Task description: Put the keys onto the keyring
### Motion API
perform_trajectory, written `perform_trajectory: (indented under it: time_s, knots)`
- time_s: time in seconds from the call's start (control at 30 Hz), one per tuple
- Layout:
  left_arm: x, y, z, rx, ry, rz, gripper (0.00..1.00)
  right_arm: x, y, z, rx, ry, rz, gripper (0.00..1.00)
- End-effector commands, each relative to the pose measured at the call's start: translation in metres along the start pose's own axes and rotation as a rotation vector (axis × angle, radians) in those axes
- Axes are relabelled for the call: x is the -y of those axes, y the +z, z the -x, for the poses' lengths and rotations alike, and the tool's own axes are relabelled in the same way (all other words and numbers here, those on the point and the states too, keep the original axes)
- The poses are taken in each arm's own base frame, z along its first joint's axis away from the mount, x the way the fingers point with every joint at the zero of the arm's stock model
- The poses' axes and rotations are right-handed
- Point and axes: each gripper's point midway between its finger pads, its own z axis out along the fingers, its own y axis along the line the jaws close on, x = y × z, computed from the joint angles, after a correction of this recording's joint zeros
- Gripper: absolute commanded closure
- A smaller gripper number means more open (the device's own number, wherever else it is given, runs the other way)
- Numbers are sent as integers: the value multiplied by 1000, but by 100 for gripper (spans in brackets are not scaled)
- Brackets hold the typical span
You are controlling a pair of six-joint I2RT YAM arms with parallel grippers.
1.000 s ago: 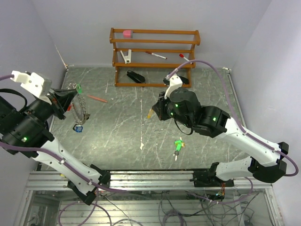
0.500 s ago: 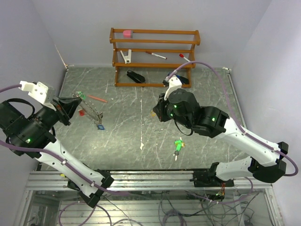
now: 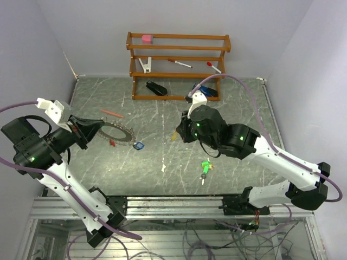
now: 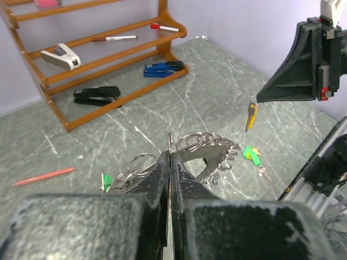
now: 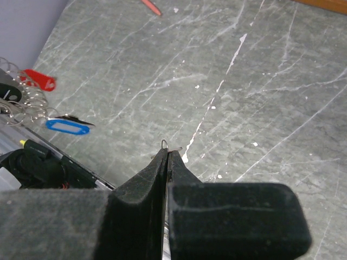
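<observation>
Keyring (image 3: 118,131): big silvery ring w/ many small rings. Red tag (image 3: 112,143) & blue tag (image 3: 138,145) dangle off it. Rim clamped in left pincer (image 3: 97,130), ring sticking out fwd of the tips, approx level.

Yellow-orange key (image 3: 174,132): pinched at right pincer (image 3: 179,131) tips, hanging down.

Green key (image 3: 205,167): loose, lying flat, near side of right pincer, well apart from left.

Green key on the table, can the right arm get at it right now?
Likely not yet: the green key lies in the open with nothing over it, but the right hand is shut on a yellow key.
</observation>
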Motion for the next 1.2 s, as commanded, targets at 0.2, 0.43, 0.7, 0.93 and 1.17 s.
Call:
perform_trajectory:
  time_s: [0.2,0.43,0.7,0.93,1.17]
  knots:
    - [10,11,-23,32,-19,-159,93,0,9,-7,-8,8,-16,100]
    - [8,18,-45,21,-66,-224,93,1,9,-10,-12,5,-22,100]
    - [7,28,-71,-7,-186,-312,93,4,9,-9,-10,0,-33,100]
    - [15,38,-81,-30,-210,-410,93,5,10,-8,-8,-7,-40,100]
    - [4,44,-78,-38,-228,-417,93,6,11,-7,-5,-12,-48,100]
